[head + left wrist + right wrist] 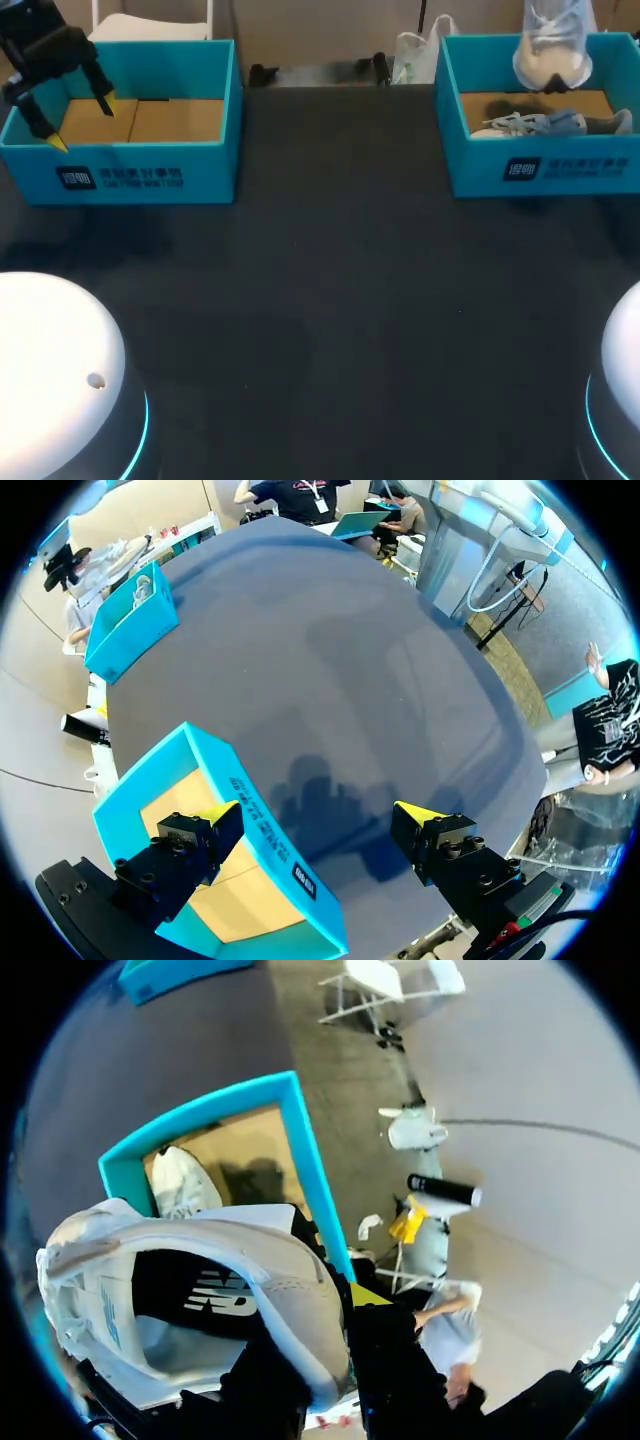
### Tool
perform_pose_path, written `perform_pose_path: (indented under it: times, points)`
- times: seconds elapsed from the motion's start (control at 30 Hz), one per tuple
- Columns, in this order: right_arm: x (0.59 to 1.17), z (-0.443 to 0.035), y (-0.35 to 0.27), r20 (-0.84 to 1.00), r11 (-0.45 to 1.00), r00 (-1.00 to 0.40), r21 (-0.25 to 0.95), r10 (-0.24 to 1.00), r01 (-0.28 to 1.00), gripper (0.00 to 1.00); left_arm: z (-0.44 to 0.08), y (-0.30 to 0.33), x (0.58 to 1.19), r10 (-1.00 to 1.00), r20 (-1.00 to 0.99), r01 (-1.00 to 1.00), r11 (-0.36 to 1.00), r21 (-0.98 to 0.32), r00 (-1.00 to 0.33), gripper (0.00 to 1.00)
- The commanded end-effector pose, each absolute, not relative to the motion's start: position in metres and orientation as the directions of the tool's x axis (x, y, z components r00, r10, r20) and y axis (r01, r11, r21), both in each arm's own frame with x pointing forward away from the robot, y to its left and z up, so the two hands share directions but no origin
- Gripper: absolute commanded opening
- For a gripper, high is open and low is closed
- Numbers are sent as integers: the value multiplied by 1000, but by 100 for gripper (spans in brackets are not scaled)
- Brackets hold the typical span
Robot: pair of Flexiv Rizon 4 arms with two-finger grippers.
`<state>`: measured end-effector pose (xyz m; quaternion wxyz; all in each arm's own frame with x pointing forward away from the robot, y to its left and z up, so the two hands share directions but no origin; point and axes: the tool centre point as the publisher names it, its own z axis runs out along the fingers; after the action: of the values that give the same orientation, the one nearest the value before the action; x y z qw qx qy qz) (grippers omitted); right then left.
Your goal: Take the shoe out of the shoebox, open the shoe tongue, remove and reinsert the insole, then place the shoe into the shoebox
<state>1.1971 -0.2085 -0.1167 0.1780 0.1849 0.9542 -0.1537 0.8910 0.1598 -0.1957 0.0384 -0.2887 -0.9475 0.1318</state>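
A white shoe [552,50] hangs above the right teal shoebox [545,170]. My right gripper [335,1305] is shut on the rim of this shoe [200,1280], and one yellow tip shows outside the wall. The dark insole lies inside the shoe. The gripper itself is out of the head view. A second pale shoe [548,124] lies in the right box, and the right wrist view shows this second shoe [184,1180] under the held one. My left gripper [82,122] hangs open and empty over the left box [150,175]. In its own view the left gripper [318,815] straddles the wall of that box [250,800].
The left box holds only its cardboard floor [150,120]. The dark tabletop [340,280] stretches between the two boxes. Both round white arm bases [50,360] stand at the near corners.
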Motion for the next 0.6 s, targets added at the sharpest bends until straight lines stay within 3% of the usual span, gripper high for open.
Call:
perform_pose_path:
  times: [0.03,0.1,0.6]
  points:
    - [1180,-113,-207,-460,689,-684,-191,567,699,0,-196,160,891,558,-2,538,799,-270,-830,100]
    - [1171,-113,-207,-455,592,-593,-165,664,789,0,-196,160,891,558,-2,538,799,-270,-830,100]
    - [1171,-113,-207,-455,592,-593,-165,664,789,0,-196,160,891,558,-2,538,799,-270,-830,100]
